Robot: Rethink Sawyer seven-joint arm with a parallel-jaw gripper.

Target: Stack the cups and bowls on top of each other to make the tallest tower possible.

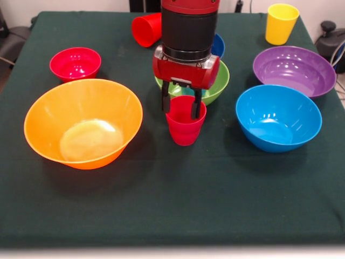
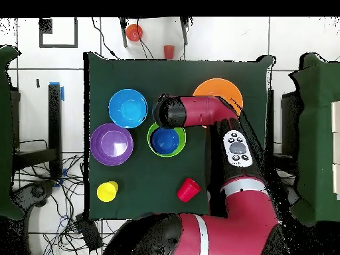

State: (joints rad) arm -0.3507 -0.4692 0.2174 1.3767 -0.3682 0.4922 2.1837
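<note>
Currently the end effector (image 1: 182,105) sits at frame centre in the front view, fingers pinching the rim of a red cup (image 1: 185,123), one finger inside, one outside. Cup stands on the counter (image 1: 172,205), in front of the green bowl (image 1: 215,86).

Risks: a one-wall pinch may let the cup tilt or slip; swinging it could clip the green bowl's rim.

Hidden: the arm covers this cup overhead; the dark blue bowl (image 2: 166,139) nested in green barely shows from the front. Light blue cup partly visible.
</note>
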